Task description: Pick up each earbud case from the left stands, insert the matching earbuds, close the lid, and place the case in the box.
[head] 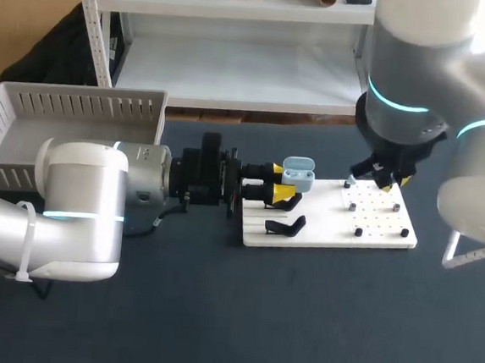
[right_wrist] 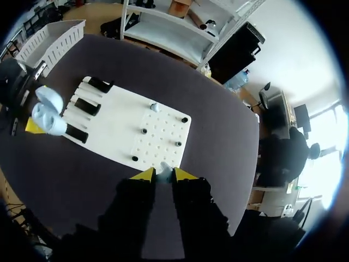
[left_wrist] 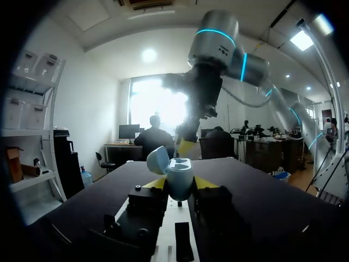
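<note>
Two yellow tips of the left gripper (head: 279, 185) clamp the light blue earbud case (left_wrist: 178, 177) from both sides. The case sits upright between the fingers with its lid (left_wrist: 158, 159) hinged open and tilted to one side. It is held just above the stand end of the white board (right_wrist: 117, 128). The left arm (head: 78, 210) lies low across the table (head: 298, 322), coming in from the left.

Right gripper (right_wrist: 163, 174) is set narrow, with a small white earbud (right_wrist: 163, 167) pinched between its tips. It hangs over the corner of the board's perforated half, well apart from the case. The right arm (head: 422, 70) drops in from the upper right.

On the board, black stands (right_wrist: 87, 106) line the half toward the left gripper. The perforated half carries a few short black pegs (right_wrist: 178, 143). A second small pale earbud (right_wrist: 154, 107) sits by the far edge of the holes.

White slatted box (head: 71, 103) stands at the table's far left corner, behind the left arm and well apart from the board.
</note>
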You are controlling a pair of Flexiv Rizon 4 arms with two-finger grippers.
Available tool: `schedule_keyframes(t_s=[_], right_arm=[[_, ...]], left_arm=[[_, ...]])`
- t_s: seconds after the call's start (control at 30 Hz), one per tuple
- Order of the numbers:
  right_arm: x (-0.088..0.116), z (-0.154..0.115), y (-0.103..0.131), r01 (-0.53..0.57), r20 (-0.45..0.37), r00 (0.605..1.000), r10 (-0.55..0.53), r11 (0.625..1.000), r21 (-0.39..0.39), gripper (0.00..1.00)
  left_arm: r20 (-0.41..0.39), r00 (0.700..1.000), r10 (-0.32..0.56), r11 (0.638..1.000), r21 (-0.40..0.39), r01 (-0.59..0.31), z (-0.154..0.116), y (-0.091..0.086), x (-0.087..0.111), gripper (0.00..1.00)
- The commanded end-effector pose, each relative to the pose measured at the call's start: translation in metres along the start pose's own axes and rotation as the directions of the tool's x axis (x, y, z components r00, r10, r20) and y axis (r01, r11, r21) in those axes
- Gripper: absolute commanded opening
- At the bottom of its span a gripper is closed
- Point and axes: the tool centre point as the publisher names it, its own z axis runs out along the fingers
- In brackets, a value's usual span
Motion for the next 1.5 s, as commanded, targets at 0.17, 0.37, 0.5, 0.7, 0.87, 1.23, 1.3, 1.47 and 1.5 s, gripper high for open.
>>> schedule_keyframes(t_s=[0.17,0.37,0.5,0.7,0.87,1.23,1.3,1.47,1.5], right_arm=[[0.014,-0.059,0.023,0.055,-0.08,0.995,-0.054,0.998,0.006,0.0],[0.009,-0.073,0.042,0.021,-0.075,0.997,-0.022,1.0,-0.01,0.0],[0.006,-0.081,0.055,-0.041,-0.034,0.999,0.04,0.999,-0.03,0.0],[0.008,-0.084,0.061,-0.098,0.007,0.995,0.099,0.994,-0.046,0.0],[0.008,-0.084,0.061,-0.098,0.007,0.995,0.099,0.994,-0.046,0.0],[-0.005,-0.095,0.077,-0.295,-0.034,0.955,0.294,0.947,-0.125,0.0],[-0.009,-0.094,0.084,-0.403,-0.094,0.914,0.396,0.911,-0.082,0.0],[-0.018,-0.087,0.104,-0.541,-0.207,0.823,0.528,0.841,-0.005,0.0],[-0.019,-0.088,0.106,-0.547,-0.209,0.818,0.536,0.837,0.007,0.0]], left_arm=[[0.003,1.0,0.002,1.0,-0.003,-0.002,0.0,0.0,0.001,0.0],[0.003,1.0,0.002,1.0,-0.003,-0.002,0.0,0.0,0.001,0.0],[0.003,1.0,0.002,1.0,-0.003,-0.002,0.0,0.0,0.001,0.0],[0.003,1.0,0.002,1.0,-0.003,-0.002,0.0,0.0,0.001,0.0],[0.003,1.0,0.002,1.0,-0.003,-0.002,0.0,0.0,0.001,0.0],[0.003,1.0,0.002,1.0,-0.003,-0.002,0.0,0.0,0.001,0.0],[0.003,1.0,0.002,1.0,-0.003,-0.002,0.0,0.0,0.001,0.0],[0.003,1.0,0.002,1.0,-0.003,-0.002,0.0,0.0,0.001,0.0],[0.003,1.0,0.002,1.0,-0.003,-0.002,0.0,0.0,0.001,0.0]])
